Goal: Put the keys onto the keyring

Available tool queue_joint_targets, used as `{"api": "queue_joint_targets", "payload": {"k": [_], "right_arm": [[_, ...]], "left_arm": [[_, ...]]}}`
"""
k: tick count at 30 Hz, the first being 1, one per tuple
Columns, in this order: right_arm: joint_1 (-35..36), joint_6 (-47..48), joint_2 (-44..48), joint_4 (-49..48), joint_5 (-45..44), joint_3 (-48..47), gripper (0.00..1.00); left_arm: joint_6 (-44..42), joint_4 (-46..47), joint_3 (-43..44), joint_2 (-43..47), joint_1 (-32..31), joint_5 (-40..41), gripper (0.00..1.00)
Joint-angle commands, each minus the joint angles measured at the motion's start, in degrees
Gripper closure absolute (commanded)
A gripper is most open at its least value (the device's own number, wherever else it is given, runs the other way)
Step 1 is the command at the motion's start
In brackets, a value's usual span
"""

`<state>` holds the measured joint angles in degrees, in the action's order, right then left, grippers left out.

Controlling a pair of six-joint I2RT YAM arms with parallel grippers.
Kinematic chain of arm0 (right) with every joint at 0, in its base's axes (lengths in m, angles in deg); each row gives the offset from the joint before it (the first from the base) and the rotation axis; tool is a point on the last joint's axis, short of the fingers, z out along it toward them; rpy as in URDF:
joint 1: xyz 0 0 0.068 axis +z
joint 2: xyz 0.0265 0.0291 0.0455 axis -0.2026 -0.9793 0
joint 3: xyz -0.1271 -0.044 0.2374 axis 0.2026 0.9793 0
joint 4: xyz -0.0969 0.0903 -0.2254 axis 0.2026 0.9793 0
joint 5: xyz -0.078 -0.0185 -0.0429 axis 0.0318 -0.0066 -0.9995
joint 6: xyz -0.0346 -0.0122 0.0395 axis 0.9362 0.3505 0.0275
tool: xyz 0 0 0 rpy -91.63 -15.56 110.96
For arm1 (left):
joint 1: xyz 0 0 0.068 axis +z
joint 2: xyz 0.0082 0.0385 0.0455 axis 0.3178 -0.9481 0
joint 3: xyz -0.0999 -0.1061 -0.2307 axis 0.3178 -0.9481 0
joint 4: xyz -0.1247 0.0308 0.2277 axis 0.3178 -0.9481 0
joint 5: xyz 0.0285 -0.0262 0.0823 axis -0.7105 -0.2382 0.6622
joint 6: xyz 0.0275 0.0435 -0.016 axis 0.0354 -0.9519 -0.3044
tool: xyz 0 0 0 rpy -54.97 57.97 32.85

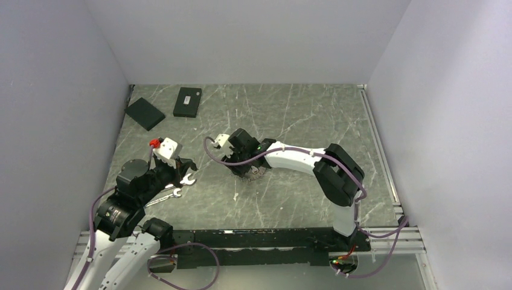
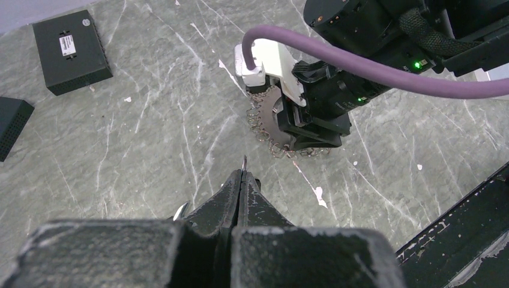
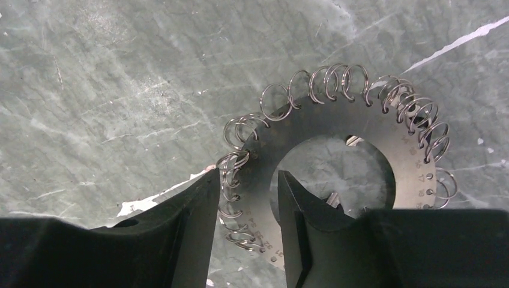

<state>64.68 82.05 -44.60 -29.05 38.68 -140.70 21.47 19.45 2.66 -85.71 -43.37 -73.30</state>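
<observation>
Right end effector (image 3: 247, 179) straddles the keyring (image 3: 336, 117), one finger in its hole, one outside. The ring lies flat, mid-tabletop (image 1: 302, 121), its fringe of wire loops too overlapped to count. Left end effector (image 2: 242, 179) is pressed together on one thin key (image 2: 244, 162), its long axis aimed at the ring. Two wrenches (image 1: 188, 179) lie by the left arm, and two black boxes (image 1: 188, 102) sit back-left.

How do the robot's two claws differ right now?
The left gripper is pinched shut on a thin metal sliver, likely a key; the right gripper has its fingers apart. The left gripper is clear of the keyring; the right gripper straddles its flat band, one finger outside and one in the hole, not yet gripping it. Both are black and two-fingered.
</observation>
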Motion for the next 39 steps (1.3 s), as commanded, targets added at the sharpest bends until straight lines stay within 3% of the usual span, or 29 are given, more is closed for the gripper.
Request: {"api": "queue_joint_targets", "payload": {"k": [1, 6, 12, 20, 26, 31, 39], "right_arm": [[0.31, -5.35, -0.84, 0.19, 0.79, -1.29, 0.57], [0.68, -3.89, -3.42, -0.20, 1.83, -3.28, 0.58], [2.81, 5.34, -3.81, -5.15, 2.09, -0.70, 0.40], [4.10, 9.67, -8.30, -5.14, -4.74, -3.11, 0.41], [4.17, 10.46, -10.49, -5.61, -7.81, -1.62, 0.60], [4.19, 10.27, -9.58, -6.47, -7.96, -0.37, 0.99], [4.02, 7.26, 1.10, -10.17, -5.60, 2.98, 1.00]], "left_arm": [[0.62, 1.84, 0.11, 0.69, -0.04, -0.45, 1.00], [0.62, 1.81, 0.19, 0.82, -0.11, -0.45, 1.00], [0.62, 1.74, 0.20, 0.97, -0.04, -0.37, 1.00], [0.62, 1.73, 0.11, 1.43, -0.05, -0.20, 1.00], [0.62, 1.84, 0.05, 1.44, -0.09, -0.41, 1.00], [0.62, 1.96, 0.01, 1.36, -0.07, -0.46, 1.00], [0.62, 1.92, 0.03, 1.18, -0.09, -0.07, 1.00]]}}
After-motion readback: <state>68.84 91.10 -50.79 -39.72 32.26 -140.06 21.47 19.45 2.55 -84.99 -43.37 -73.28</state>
